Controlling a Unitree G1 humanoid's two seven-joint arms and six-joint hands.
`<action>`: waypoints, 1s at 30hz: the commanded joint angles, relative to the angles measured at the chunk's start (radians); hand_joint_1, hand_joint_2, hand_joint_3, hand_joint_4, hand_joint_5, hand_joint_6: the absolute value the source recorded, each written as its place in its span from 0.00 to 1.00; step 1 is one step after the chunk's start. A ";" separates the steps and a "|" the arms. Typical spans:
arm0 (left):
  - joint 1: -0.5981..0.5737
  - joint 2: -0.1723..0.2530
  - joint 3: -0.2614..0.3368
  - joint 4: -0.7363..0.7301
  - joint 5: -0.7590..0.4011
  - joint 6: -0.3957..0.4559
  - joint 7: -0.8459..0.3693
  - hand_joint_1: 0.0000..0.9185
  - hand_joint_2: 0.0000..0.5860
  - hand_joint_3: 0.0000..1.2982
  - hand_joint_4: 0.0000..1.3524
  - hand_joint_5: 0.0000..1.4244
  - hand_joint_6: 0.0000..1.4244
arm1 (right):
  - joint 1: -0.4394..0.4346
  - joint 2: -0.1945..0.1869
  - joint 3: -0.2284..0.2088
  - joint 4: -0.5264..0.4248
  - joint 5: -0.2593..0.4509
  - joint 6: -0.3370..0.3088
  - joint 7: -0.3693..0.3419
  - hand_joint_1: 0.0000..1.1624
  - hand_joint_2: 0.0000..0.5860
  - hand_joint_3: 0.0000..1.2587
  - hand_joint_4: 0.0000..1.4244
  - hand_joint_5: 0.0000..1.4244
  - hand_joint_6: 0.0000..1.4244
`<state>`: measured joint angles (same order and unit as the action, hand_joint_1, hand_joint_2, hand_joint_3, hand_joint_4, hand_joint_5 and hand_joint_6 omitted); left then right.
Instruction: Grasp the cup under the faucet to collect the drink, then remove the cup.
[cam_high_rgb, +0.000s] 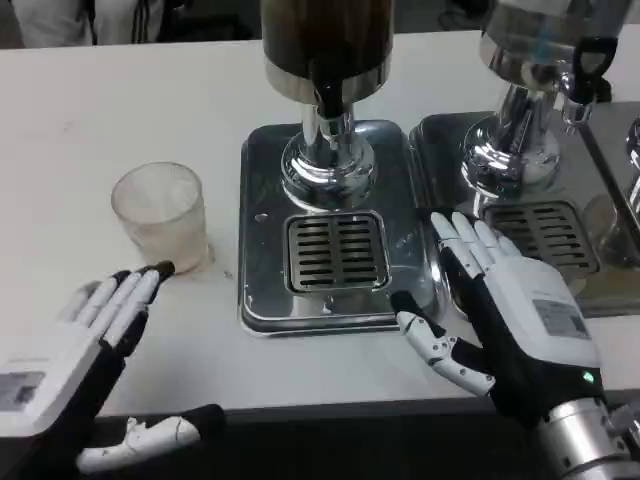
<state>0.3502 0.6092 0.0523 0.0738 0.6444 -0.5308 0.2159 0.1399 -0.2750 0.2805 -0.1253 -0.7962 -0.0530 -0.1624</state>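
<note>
Your frosted, translucent cup (160, 217) stands upright on the white counter (70, 130), left of the polished steel drip tray (260, 240) and slotted grate; both hands (75, 340) (510, 310) hover with fingers spread, holding nothing.

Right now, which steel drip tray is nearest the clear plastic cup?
The left steel drip tray, under the dark-drink dispenser; the clear plastic cup stands just left of it. The other steel tray lies farther right.

Clear plastic cup (160, 217), upright and empty-looking, stands on the white bench (80, 120) left of the drip tray (262, 300), apart from the faucet (328, 100).
</note>
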 joint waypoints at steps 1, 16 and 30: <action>-0.028 -0.011 0.034 0.096 -0.048 -0.120 0.118 0.00 0.03 0.00 0.00 0.00 0.00 | 0.004 0.021 -0.003 -0.022 0.014 0.008 -0.010 0.14 0.72 0.05 0.00 0.00 0.00; -0.337 -0.023 0.051 0.488 -0.185 -0.217 0.145 0.04 0.00 0.00 0.00 0.00 0.00 | 0.000 0.038 -0.006 -0.020 0.065 -0.021 -0.027 0.15 0.72 0.07 0.00 0.00 0.00; -0.679 -0.001 -0.027 0.930 -0.208 -0.258 0.119 0.21 0.01 0.00 0.00 0.06 0.09 | -0.034 0.075 0.011 -0.006 0.103 -0.038 -0.029 0.15 0.72 0.09 0.03 0.00 0.00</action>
<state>-0.2719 0.5860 0.0494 0.9419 0.4392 -0.7904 0.3538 0.1191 -0.2058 0.2873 -0.1295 -0.7013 -0.0758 -0.1822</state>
